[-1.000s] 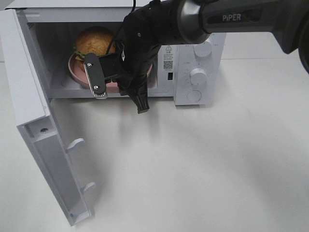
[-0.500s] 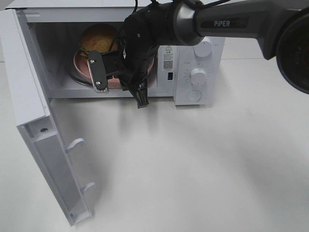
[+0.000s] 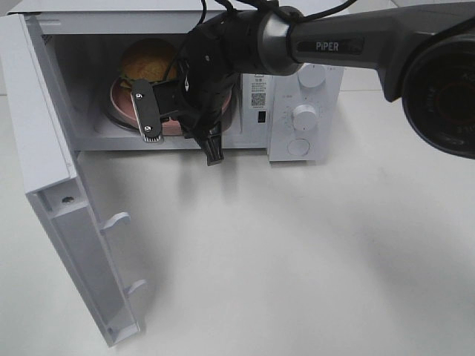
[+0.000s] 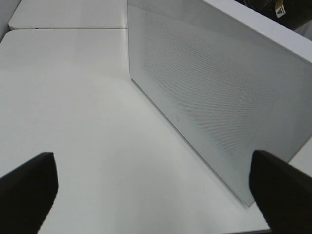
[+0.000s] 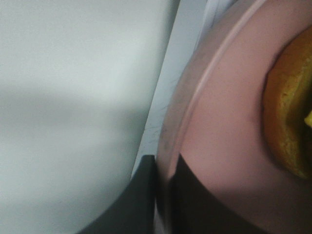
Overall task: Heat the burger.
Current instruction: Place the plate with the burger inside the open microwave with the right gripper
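Right claw (image 5: 163, 165) clamped on the pink plate (image 5: 224, 146) rim — burger (image 3: 148, 61) inside the microwave (image 3: 312, 144) (door (image 3: 44, 148) open); left claw (image 4: 151, 161) apart.

White microwave (image 3: 111, 22) parked at 12 o'clock on the white tabletop (image 3: 312, 252), door (image 3: 44, 148) swung wide open toward 8 o'clock. Two latch hooks (image 3: 115, 220) stick off the door's inner face. Three round knobs (image 3: 305, 116) are stacked on the panel at 1 o'clock. A pink plate (image 3: 117, 100) is inside the cavity.

Burger (image 3: 148, 61) half behind the right arm (image 3: 245, 37); much of its pink plate (image 5: 229, 122) beyond the wrist view's edge.
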You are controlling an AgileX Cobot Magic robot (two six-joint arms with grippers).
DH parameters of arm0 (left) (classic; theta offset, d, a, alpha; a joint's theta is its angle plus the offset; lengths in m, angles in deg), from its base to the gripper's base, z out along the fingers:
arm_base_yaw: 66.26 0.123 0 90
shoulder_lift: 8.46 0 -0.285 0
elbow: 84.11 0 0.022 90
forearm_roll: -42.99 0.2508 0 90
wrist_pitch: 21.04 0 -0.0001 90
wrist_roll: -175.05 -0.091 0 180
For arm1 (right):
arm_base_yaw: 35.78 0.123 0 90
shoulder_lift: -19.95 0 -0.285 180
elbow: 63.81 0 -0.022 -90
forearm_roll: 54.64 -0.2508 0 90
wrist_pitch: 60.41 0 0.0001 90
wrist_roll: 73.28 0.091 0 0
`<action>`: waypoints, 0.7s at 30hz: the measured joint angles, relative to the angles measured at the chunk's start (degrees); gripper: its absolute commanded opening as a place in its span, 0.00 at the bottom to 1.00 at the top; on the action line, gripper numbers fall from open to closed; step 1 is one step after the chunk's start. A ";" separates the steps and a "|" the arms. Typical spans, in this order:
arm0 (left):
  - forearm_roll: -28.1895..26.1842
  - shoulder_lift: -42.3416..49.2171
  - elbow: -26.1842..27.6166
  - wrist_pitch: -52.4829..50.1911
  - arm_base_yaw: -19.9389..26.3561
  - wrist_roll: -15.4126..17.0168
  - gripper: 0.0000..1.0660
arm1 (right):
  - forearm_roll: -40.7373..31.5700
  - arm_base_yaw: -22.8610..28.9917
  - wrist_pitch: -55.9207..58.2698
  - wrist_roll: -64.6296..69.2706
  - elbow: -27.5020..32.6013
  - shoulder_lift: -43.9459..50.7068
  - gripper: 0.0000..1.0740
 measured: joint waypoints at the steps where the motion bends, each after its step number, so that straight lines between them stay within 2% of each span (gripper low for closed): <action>1: 0.00 0.00 0.00 0.00 0.00 0.00 0.94 | -0.40 0.00 0.00 -0.11 -0.06 0.00 0.01; 8: 0.00 0.00 0.00 0.00 0.00 0.00 0.94 | -0.74 0.00 -0.40 -1.55 -0.06 0.00 0.06; 11: 0.00 0.00 0.00 0.00 0.00 0.00 0.94 | -0.74 0.00 -1.72 -1.55 -0.06 0.00 0.12; 12: 0.00 0.00 0.00 0.00 0.00 0.00 0.94 | -0.74 0.00 -2.23 -1.55 -0.11 0.00 0.17; 13: 0.00 0.00 0.00 0.00 0.00 0.00 0.94 | -0.74 0.00 -2.23 -1.55 -0.11 0.00 0.17; 14: 0.00 0.00 0.00 0.00 0.00 0.00 0.94 | -0.74 0.00 -3.27 -1.55 -0.46 0.00 0.23; 16: 0.00 0.00 0.00 0.00 0.00 0.00 0.94 | -0.74 0.00 -3.78 -1.49 -0.69 0.00 0.26; 17: 0.00 0.00 0.00 0.00 0.00 0.00 0.94 | -0.74 0.00 -3.95 -1.49 -0.74 0.00 0.31; 21: 0.00 0.00 0.00 0.00 0.00 0.00 0.94 | -0.74 0.00 -4.47 -1.09 -0.74 0.00 0.37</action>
